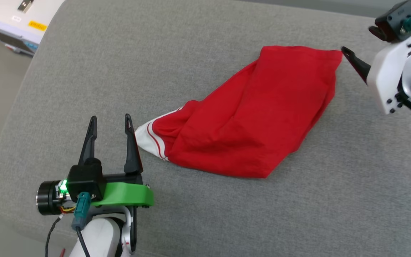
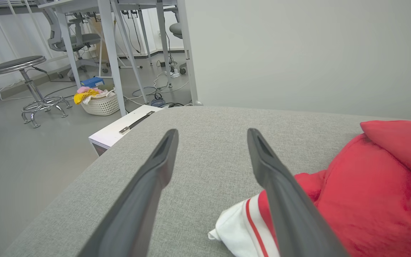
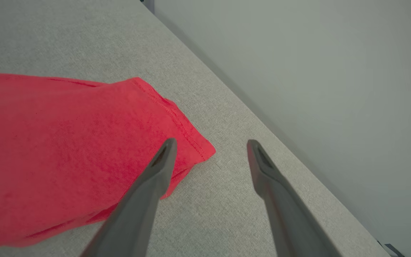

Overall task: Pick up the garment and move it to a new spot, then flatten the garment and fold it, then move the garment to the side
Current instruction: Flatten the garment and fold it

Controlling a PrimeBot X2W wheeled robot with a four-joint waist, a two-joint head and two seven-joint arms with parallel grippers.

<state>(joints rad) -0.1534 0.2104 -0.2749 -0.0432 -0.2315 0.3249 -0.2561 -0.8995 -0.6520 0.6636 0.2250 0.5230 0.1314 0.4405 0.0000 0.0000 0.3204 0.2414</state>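
Observation:
The garment [image 1: 255, 114] lies bunched on the grey cushioned surface [image 1: 205, 214], plain red side up, with a white sleeve and red striped trim poking out at its near left end. My left gripper [image 1: 111, 121] stands open just left of that sleeve, nothing between its fingers; the left wrist view has the sleeve [image 2: 237, 228] beside the right finger. My right gripper [image 3: 211, 144] hangs open over the garment's far right corner [image 3: 191, 142], one finger above the cloth, the other above bare surface. In the head view one dark finger [image 1: 355, 62] of it points at that corner.
A white box [image 1: 16, 21] sits on the floor off the surface's far left edge. In the left wrist view a stool [image 2: 23, 78], a laundry basket [image 2: 100, 103], table legs and cables stand on the floor beyond. A pale wall [image 3: 334, 71] runs along the surface's far side.

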